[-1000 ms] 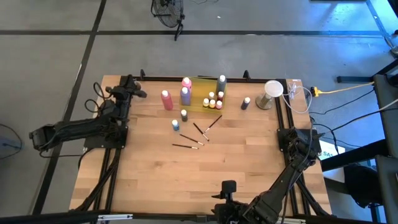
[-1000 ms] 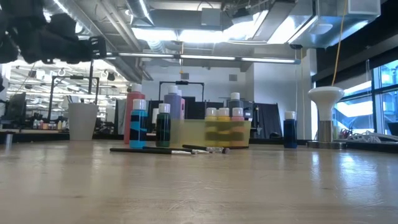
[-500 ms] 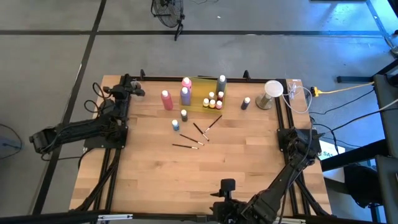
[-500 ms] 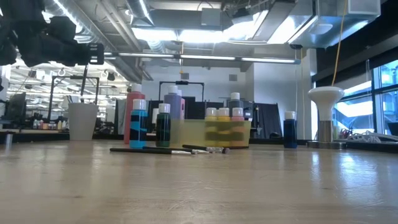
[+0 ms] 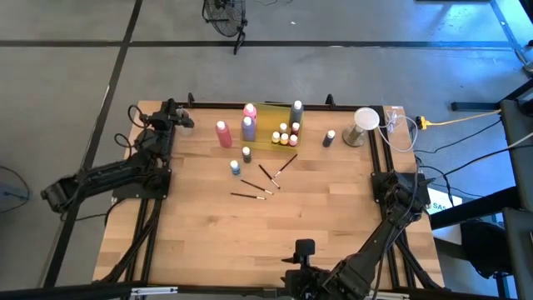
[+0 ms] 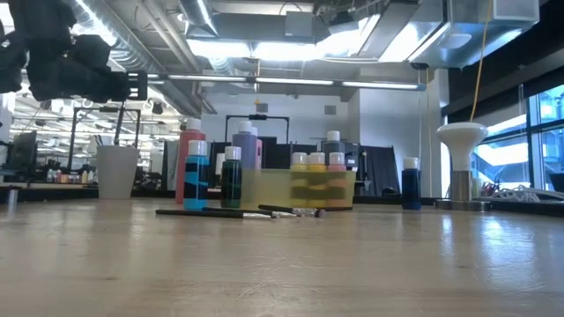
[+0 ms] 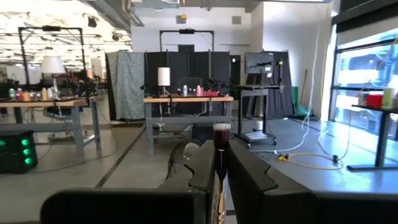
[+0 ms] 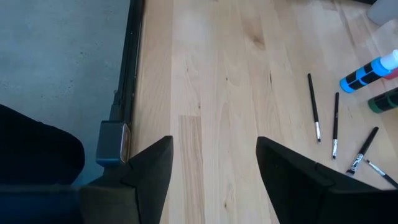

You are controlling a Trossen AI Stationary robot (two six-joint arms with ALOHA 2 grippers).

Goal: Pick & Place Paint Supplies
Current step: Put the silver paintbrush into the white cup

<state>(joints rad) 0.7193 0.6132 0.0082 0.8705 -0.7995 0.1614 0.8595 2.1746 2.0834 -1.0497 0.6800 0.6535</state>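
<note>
**High view: my right gripper waits wide, my left pinches a brush**

Nearest, at the table's front edge, my right gripper [image 5: 306,248] hangs empty with its fingers wide apart. Beyond it, four thin brushes [image 5: 250,196] lie loose on the wood. Just past them stand a small blue bottle [image 5: 235,167] and a small dark bottle [image 5: 246,153]. Farther back, the yellow tray [image 5: 268,137] holds several small white-capped bottles [image 5: 285,137]. Left of the tray stands the tall pink bottle [image 5: 223,133], and the purple bottle [image 5: 248,127] is in the tray's left end. The grey bottle [image 5: 296,112] stands at the tray's far right. At the far left corner, my left gripper [image 5: 171,115] is raised. Its fingers are almost together on a thin upright brush [image 7: 221,134].
</note>
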